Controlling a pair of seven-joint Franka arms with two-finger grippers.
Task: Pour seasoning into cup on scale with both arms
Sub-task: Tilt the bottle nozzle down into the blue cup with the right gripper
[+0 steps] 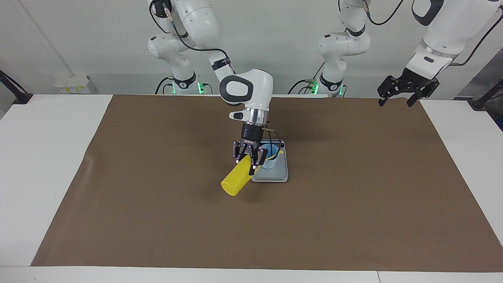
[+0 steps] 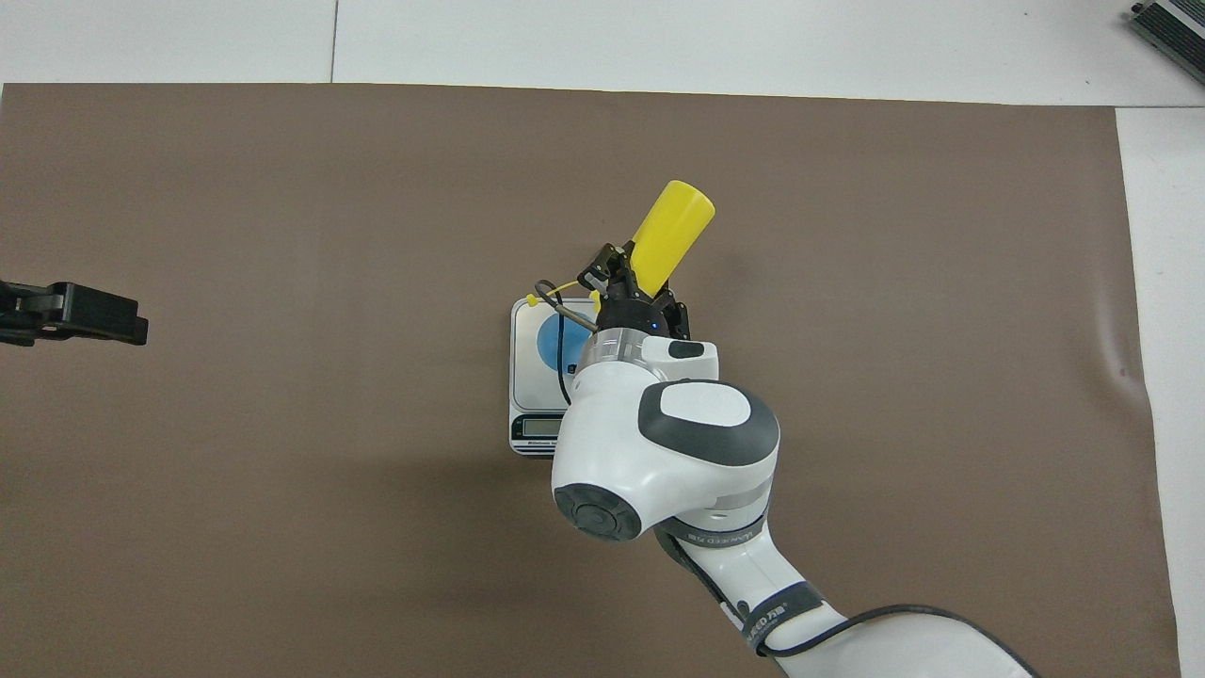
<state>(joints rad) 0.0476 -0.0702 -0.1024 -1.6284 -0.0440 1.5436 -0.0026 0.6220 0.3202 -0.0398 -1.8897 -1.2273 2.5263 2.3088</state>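
Observation:
The yellow seasoning bottle (image 1: 235,183) (image 2: 670,226) hangs tilted over the mat, base pointing away from the robots and nozzle end toward the cup. My right gripper (image 1: 250,159) (image 2: 633,282) is shut on the bottle near its neck. Its small tethered cap (image 2: 533,300) dangles over the scale's edge. The light blue cup (image 1: 271,156) (image 2: 552,341) stands upright on the silver-grey scale (image 1: 275,177) (image 2: 527,395), whose display faces the robots. My left gripper (image 1: 395,104) (image 2: 94,315) waits open and raised at the left arm's end of the table, holding nothing.
A brown mat (image 1: 353,196) covers most of the white table (image 1: 47,157). A small white box (image 1: 72,83) sits at the right arm's end near the robots. A dark device (image 2: 1167,24) lies at the table's corner farthest from the robots.

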